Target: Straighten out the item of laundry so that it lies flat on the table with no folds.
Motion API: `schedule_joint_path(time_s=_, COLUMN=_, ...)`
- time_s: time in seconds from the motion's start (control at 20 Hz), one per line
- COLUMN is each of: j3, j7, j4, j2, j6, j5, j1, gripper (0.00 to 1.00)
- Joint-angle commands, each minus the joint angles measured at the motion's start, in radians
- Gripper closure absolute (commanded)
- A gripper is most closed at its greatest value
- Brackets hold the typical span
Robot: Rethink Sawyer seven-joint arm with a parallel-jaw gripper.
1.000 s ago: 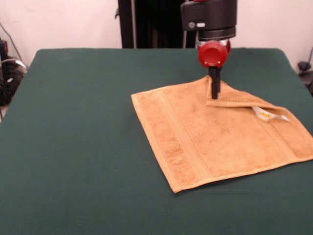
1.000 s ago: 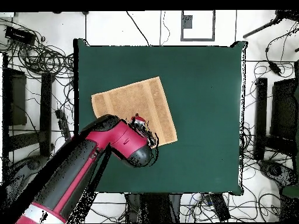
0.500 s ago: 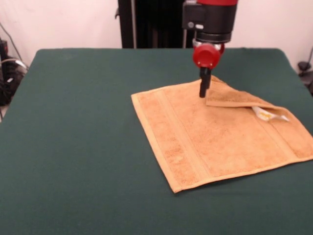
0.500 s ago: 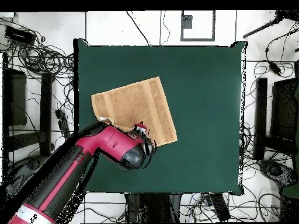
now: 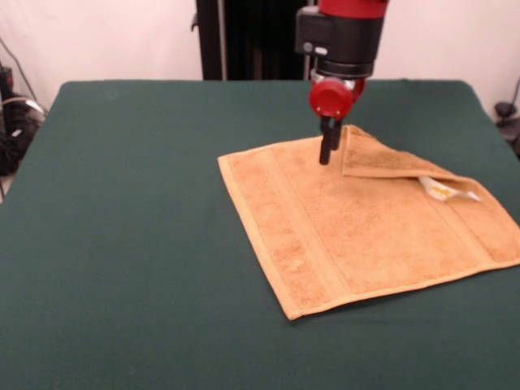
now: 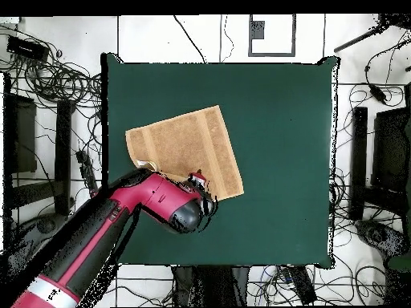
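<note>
Gripper (image 5: pixel 325 152), fingers open and empty, has lowered and slid toward 9 o'clock off the towel's (image 5: pixel 357 227) folded corner; that fold at table's (image 5: pixel 122 203) 2 o'clock remains.

I see table (image 5: pixel 122 244) bare all round towel (image 5: pixel 357 236); only folded-over corner flap (image 5: pixel 382 158) rises just beside my hand (image 5: pixel 325 154).

A pale wall (image 5: pixel 114 36) rises behind a dark upright column (image 5: pixel 244 39). Around that column the white floor (image 6: pixel 185 36) carries tangled black cables (image 6: pixel 56 76) and dark equipment racks (image 6: pixel 377 160) on both sides.
</note>
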Motion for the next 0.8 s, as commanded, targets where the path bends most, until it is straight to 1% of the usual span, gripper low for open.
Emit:
schedule_joint_path(time_s=0.05, j3=0.161, j7=0.22, j4=0.011, j2=-0.032, j6=-0.04, j5=0.067, j1=-0.018, gripper=0.0)
schedule_joint_path(time_s=0.3, j3=0.193, j7=0.141, j4=0.039, j2=-0.084, j6=-0.034, j5=0.119, j1=-0.048, gripper=0.0)
schedule_joint_path(time_s=0.45, j3=0.231, j7=0.062, j4=0.073, j2=-0.141, j6=-0.033, j5=0.18, j1=-0.084, gripper=0.0)
schedule_joint_path(time_s=0.6, j3=0.259, j7=0.024, j4=0.085, j2=-0.161, j6=-0.047, j5=0.203, j1=-0.109, gripper=0.0)
schedule_joint_path(time_s=0.75, j3=0.268, j7=0.044, j4=0.067, j2=-0.139, j6=-0.05, j5=0.175, j1=-0.108, gripper=0.0)
schedule_joint_path(time_s=0.8, j3=0.261, j7=0.078, j4=0.05, j2=-0.123, j6=-0.047, j5=0.147, j1=-0.095, gripper=0.0)
